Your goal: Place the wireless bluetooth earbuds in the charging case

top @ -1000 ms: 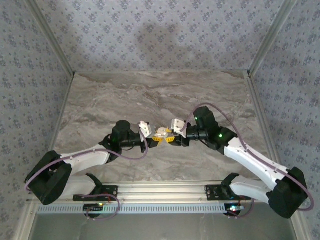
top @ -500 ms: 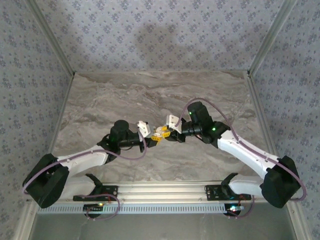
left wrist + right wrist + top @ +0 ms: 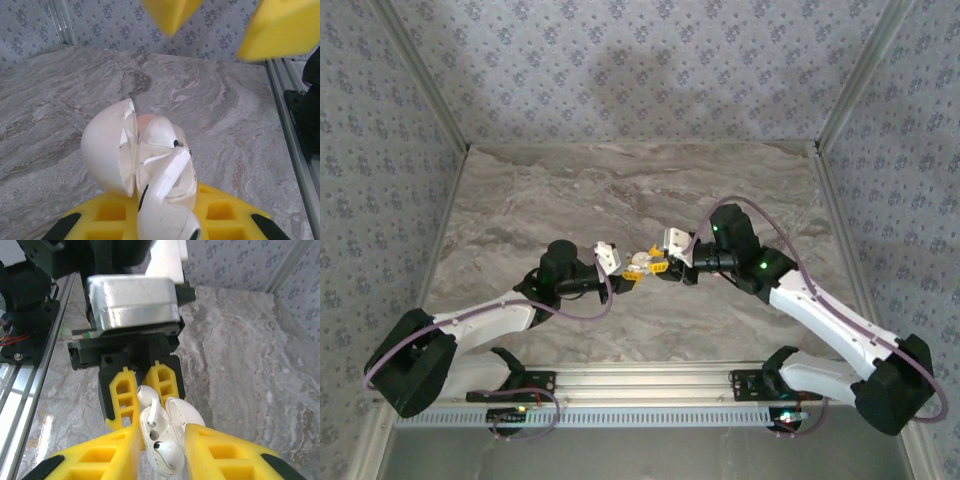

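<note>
Sitting in left tool's (image 3: 145, 389) charging case (image 3: 107, 147), earbuds (image 3: 166, 172) face the right tool (image 3: 162, 432).

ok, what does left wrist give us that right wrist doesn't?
Left wrist: the inside of the open lid of the charging case; the right gripper with its tips parted and nothing between them. Right wrist: the left gripper head-on, clamped on the case. Both: a white earbud in the open case, and the marble table.

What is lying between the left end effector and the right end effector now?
The open charging case, with an earbud sticking out; the top external view shows it.
</note>
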Robot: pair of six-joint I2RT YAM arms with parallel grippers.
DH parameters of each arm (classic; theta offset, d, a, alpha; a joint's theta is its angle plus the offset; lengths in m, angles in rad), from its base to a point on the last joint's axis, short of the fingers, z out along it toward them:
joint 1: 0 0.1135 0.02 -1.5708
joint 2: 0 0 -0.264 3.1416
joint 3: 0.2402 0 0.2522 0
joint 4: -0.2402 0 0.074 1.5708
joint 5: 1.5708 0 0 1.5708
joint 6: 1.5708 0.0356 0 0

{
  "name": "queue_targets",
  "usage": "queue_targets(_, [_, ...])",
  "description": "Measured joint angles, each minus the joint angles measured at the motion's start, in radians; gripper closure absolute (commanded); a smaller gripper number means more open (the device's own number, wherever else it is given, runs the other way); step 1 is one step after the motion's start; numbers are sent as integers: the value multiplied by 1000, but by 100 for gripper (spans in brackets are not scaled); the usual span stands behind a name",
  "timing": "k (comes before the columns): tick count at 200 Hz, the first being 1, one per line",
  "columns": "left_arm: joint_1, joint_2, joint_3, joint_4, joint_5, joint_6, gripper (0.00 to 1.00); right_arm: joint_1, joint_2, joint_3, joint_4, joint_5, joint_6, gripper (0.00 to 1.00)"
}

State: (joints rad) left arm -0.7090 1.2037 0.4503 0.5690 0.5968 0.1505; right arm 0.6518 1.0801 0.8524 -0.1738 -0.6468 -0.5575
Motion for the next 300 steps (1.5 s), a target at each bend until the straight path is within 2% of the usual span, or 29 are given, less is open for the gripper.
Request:
queue_targets(31, [0,0,0,-19,-7,10,91,11,-5,-19,8,0,13,69])
queue_targets(89, [0,-18,0,-36,-8,33,91,42,109,-10,17,3,35,69])
queue_targets(145, [0,-24,0,-50,-17,41,91,57,158,19,29,3,49,70])
queue_targets(187, [0,-26,0,-65,-29,41,91,61,184,31,32,3,60,78])
queue_targets(249, [0,-37,0,-74,-30,44,91,71,184,37,39,34,71,95])
queue_targets(300, [0,-37,0,-70,-42,44,91,72,130,32,36,69,71,98])
